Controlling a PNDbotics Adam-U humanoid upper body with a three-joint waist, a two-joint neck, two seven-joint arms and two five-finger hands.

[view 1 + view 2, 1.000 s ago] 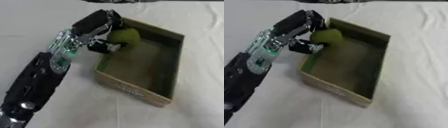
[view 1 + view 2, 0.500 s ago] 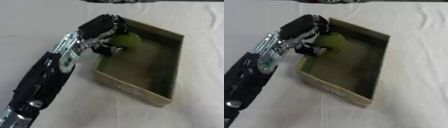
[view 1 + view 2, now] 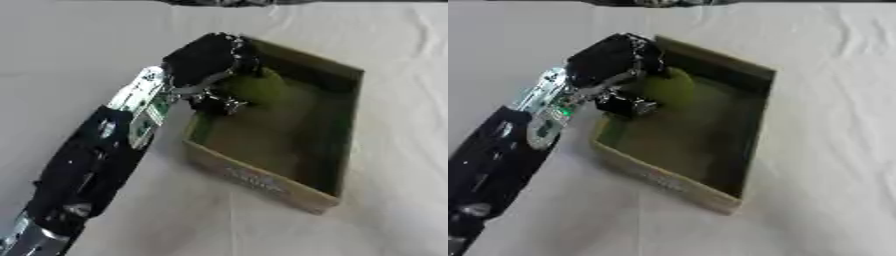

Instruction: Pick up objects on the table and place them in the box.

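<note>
1. One robot hand is all I have in view: the left robot hand (image 3: pixel 208 62), reaching in from the lower left and sitting over the far-left corner of the box (image 3: pixel 262 180). My right robot hand shows in neither eye view.
2. Its fingers are curled over a rounded green object (image 3: pixel 258 89), with the thumb side tucked under it by the box's left wall. I read that as closed on the object, though the dark fingers blur together and I cannot make out each contact.
3. From the palm, the green object lies just ahead and to the right, toward the box interior. It looks roughly round, so I see no clear long axis to line up with.
4. The object is already inside the box's outline, at the far-left part of the cavity, near the back wall. I cannot tell whether it rests on the box floor or hangs a little above it.
5. The forearm (image 3: pixel 96 165) runs diagonally from the lower-left corner up to the wrist, which bends over the left rim, so the hand comes at the box from outside its left wall.
6. The box sits askew on the white tabletop (image 3: pixel 79 45), its long side running from upper left to lower right. My judgement: what remains is to uncurl the fingers and lift clear without catching the left wall.
</note>
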